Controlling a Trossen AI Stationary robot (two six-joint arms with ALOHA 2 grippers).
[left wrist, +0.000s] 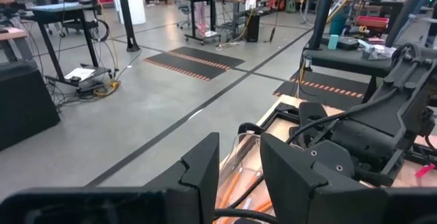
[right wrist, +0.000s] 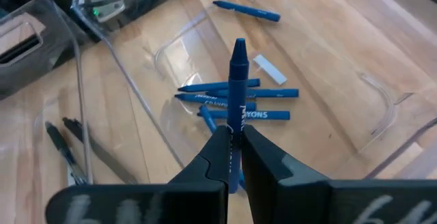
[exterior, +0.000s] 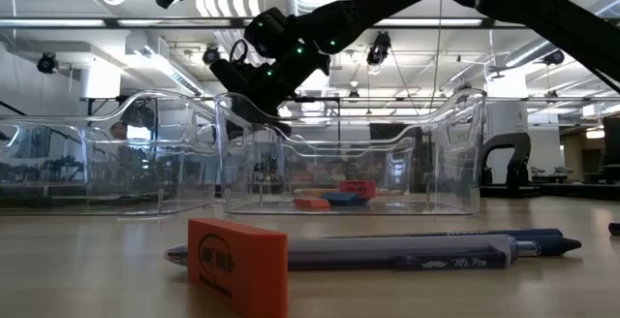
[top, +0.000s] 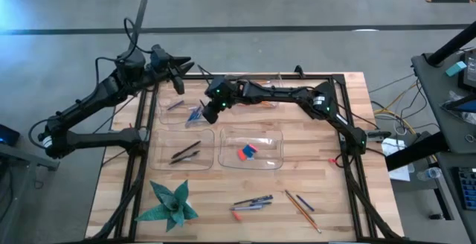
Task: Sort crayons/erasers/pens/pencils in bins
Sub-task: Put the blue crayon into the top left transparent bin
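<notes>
Right wrist view shows the right gripper [right wrist: 234,149] clamped on a short blue crayon [right wrist: 237,80], which stands up from between the dark fingers [right wrist: 215,157] directly above a clear plastic rectangular bin [right wrist: 355,94]. On that bin's floor below the held crayon lies a small heap of blue crayons [right wrist: 232,101]; one more blue crayon [right wrist: 246,11] lies apart, farther off. From above, the left gripper [top: 178,69] waits at the table's far edge, its jaws partly apart around nothing.
</notes>
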